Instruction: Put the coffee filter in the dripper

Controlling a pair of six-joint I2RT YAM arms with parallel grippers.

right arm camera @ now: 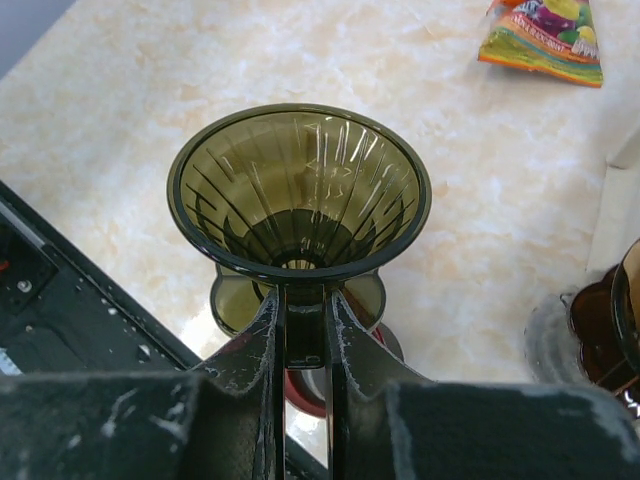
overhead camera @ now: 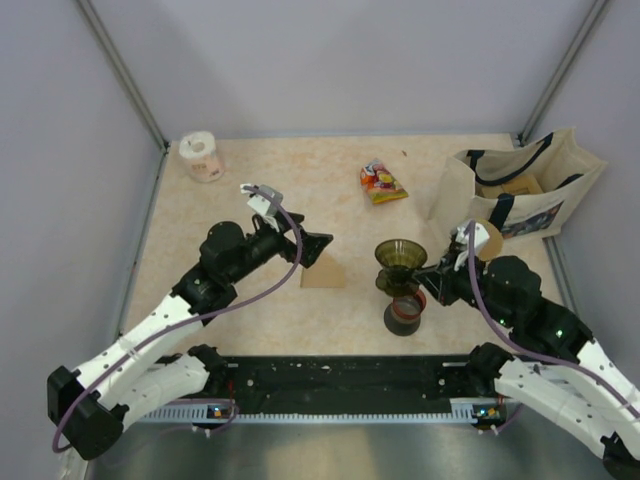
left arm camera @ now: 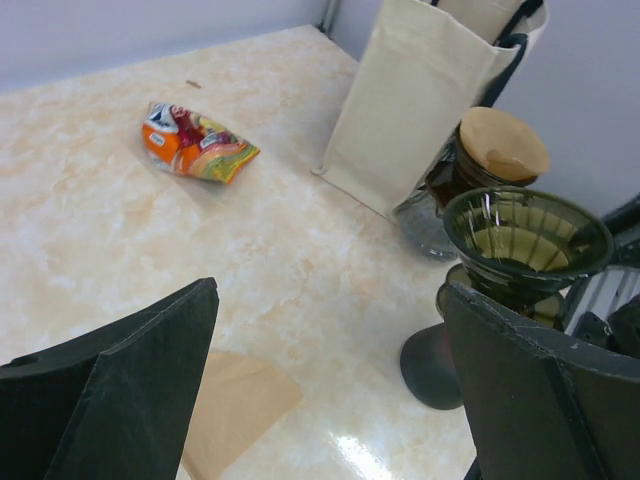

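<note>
The olive-brown translucent dripper (overhead camera: 400, 256) (right arm camera: 298, 190) (left arm camera: 525, 238) is empty and held above the black cup with a red rim (overhead camera: 404, 312). My right gripper (overhead camera: 436, 272) (right arm camera: 303, 320) is shut on the dripper's small handle. A brown paper coffee filter (overhead camera: 324, 273) (left arm camera: 230, 410) lies flat on the table to the left of the dripper. My left gripper (overhead camera: 318, 246) (left arm camera: 330, 400) is open and empty, hovering high above the filter's far edge.
A cream tote bag (overhead camera: 520, 190) stands at the right back. A glass cup with a brown filter on top (overhead camera: 482, 240) (left arm camera: 497, 150) stands in front of it. A colourful snack packet (overhead camera: 382, 182) and a toilet paper roll (overhead camera: 202, 155) lie at the back.
</note>
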